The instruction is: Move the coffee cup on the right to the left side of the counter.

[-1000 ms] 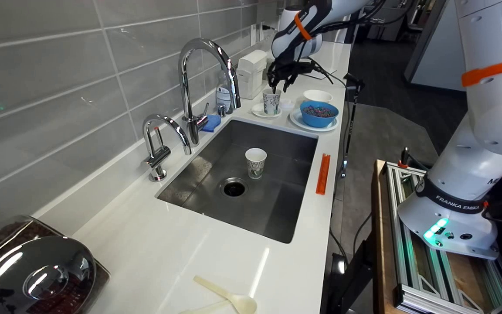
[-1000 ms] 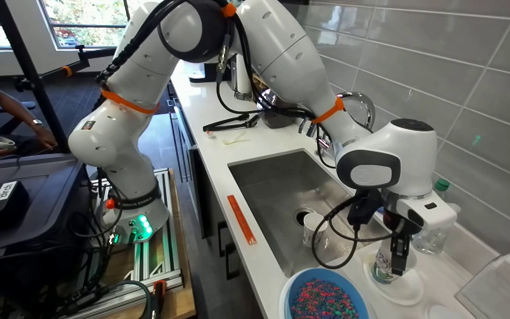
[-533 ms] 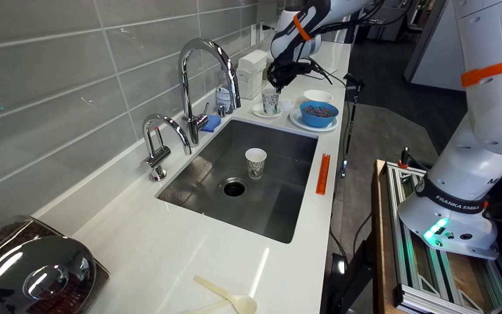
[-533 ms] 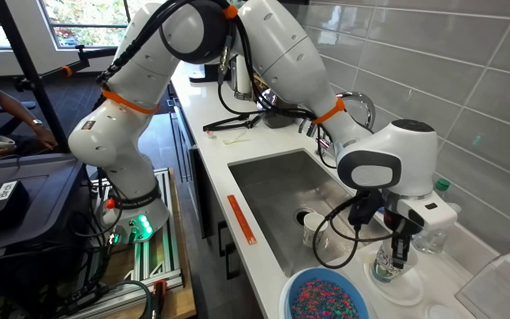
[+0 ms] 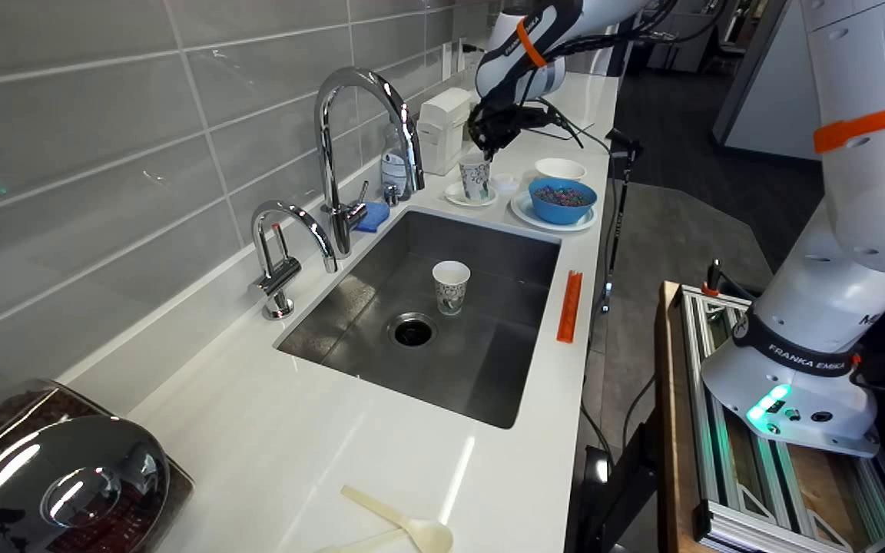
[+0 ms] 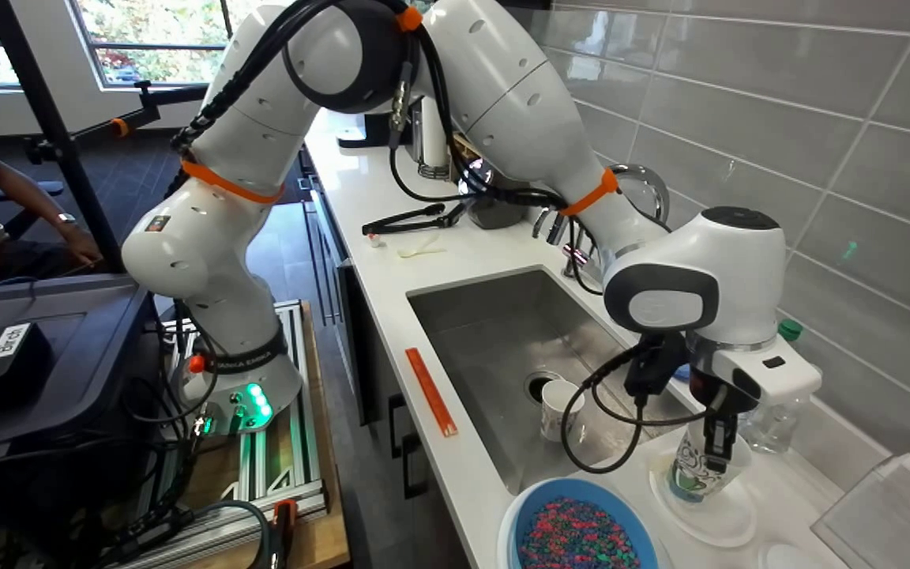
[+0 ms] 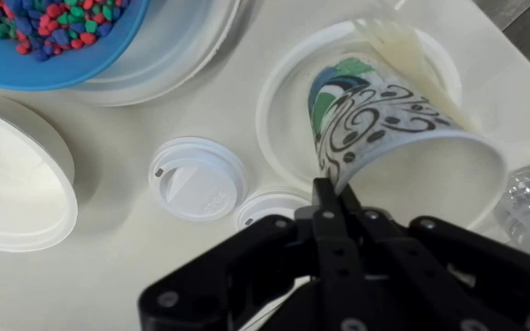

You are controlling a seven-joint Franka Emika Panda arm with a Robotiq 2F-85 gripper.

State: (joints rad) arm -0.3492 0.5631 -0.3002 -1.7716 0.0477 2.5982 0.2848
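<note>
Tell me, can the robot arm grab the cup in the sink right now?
Probably not: its gripper looks shut on the other cup, so it would have to let go first. Nothing seems to cover the sink cup, though.

The bench (image 5: 319, 442) is smooth, glossy, streaked with reflected light; its sink (image 5: 485, 342) is duller steel, speckled on one side. Mirror-bright chrome taps (image 5: 325, 138) stand along the wall edge, before glossy tiles (image 5: 104, 177). By the opposite edge lies a plastic-looking strip (image 5: 569, 307). The coffee cup (image 7: 375, 115) looks like matt printed paper; the lids (image 7: 198, 181) and blue bowl (image 7: 92, 59), smooth plastic; the hand (image 7: 336, 187), matt black.
</note>
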